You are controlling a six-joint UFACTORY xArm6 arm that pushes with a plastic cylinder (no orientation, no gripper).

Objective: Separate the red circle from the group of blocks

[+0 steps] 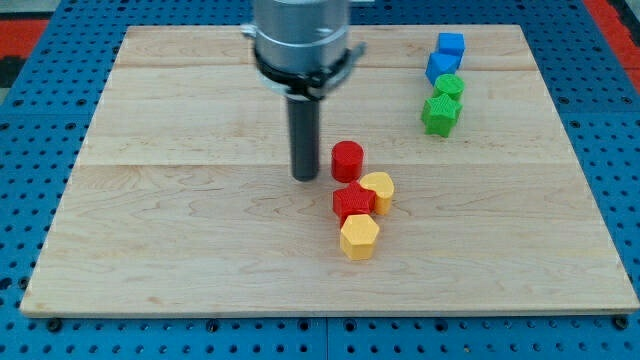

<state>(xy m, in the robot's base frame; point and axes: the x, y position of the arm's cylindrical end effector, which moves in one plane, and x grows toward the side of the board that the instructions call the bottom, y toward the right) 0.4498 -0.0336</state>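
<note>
The red circle (347, 159) stands on the wooden board (180, 230) near the middle. Just below it sits a group: a red star-shaped block (353, 201), a yellow heart-shaped block (379, 190) to its right and a yellow hexagon (359, 236) beneath. The red circle is very close to the red star's upper edge; I cannot tell whether they touch. My tip (305, 177) rests on the board just left of the red circle, a small gap apart, and up-left of the red star.
At the view's upper right stands a second cluster: two blue blocks (450, 44) (441, 67) above a green circle-like block (449, 87) and a green star-shaped block (440, 114). A blue pegboard (40, 150) surrounds the board.
</note>
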